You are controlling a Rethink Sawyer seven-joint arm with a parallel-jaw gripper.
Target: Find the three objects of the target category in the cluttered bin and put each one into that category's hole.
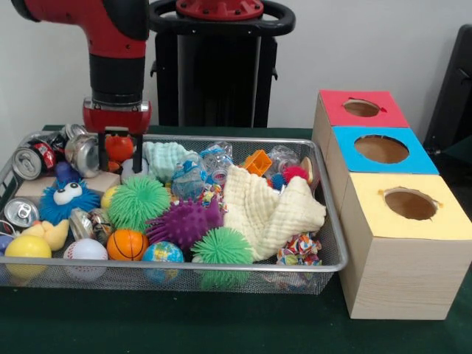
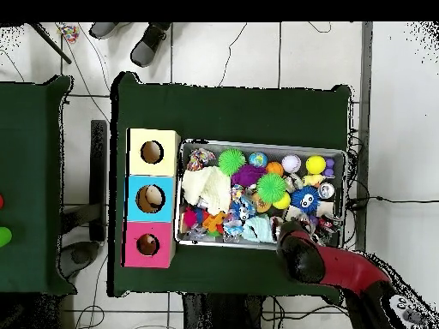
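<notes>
Jaws: the black gripper (image 1: 118, 151) is spread around a small orange toy (image 1: 118, 147) at the silver wire-mesh bin's (image 1: 221, 269) far corner.
Progress: early; all three box holes (image 1: 381, 149) look empty.
Left: lift, carry, drop.

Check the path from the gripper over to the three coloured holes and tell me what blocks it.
Nothing tall blocks it. The gripper sits low at an orange ball; bin clutter, including the cream cloth and the wire bin's rim, lies before the box of holes.
</notes>
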